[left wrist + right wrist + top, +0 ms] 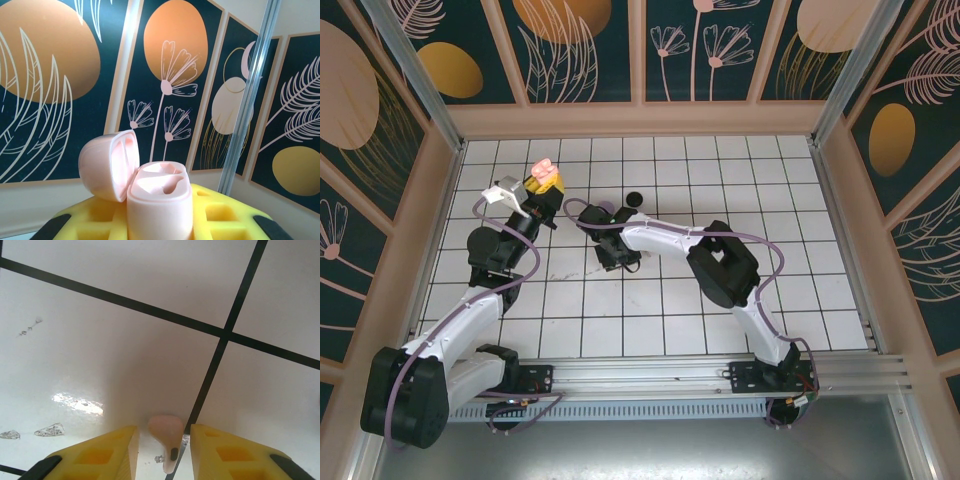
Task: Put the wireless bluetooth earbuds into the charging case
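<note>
My left gripper (pixel 544 184) is raised above the far-left tiles and shut on the pink charging case (pixel 544 167). In the left wrist view the case (pixel 160 200) stands upright between the yellow fingers (pixel 227 212), its lid (pixel 107 165) swung open to the left and both cavities bare. My right gripper (pixel 618 258) points down at the table's middle. It is open in the right wrist view, its gripper (pixel 164 428) straddling a pink earbud (pixel 166 432) that lies on the white tile beside a black grid line. Neither finger touches the bud.
A small black round disc (pixel 634 199) lies on the tiles just beyond the right wrist. Patterned walls (pixel 640 50) and aluminium posts (pixel 415 70) enclose the tiled table (pixel 740 180). Scuff marks (pixel 50 430) dot the tile left of the right gripper.
</note>
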Robot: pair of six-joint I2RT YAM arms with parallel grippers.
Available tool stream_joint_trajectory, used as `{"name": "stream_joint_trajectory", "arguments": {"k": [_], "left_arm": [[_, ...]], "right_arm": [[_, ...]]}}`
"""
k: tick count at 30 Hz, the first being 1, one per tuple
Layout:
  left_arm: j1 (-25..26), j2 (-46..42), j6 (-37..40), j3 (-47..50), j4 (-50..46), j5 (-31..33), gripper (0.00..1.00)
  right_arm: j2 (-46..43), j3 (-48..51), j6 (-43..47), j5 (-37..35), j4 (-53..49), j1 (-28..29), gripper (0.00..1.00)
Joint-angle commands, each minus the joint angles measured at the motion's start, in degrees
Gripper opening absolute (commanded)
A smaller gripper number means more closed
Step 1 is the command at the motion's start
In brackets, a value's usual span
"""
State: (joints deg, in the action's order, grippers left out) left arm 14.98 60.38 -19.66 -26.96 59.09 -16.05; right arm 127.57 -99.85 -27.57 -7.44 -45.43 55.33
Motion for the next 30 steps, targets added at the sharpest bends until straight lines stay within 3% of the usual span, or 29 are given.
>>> {"name": "stream_joint_trajectory", "arguments": {"k": [1,20,30], "left_arm": [[-0.3,-0.1,-0.7,-1.6,1.6,-0.8,0.0],[-0.3,0.3,-1.2,-1.7,1.5,-2.1,0.0],[-0.3,-0.3,-0.8,-2.0,-0.6,-4.0,0.0]], "right_arm": [[1.4,0.4,-0.5,0.0,0.0,-0.1,0.33],[2.7,0.5,0.1,-0.7,1.6,-1.2,0.29],[0.4,3.3,0.5,-0.8,4.0,-1.6,0.2]]}}
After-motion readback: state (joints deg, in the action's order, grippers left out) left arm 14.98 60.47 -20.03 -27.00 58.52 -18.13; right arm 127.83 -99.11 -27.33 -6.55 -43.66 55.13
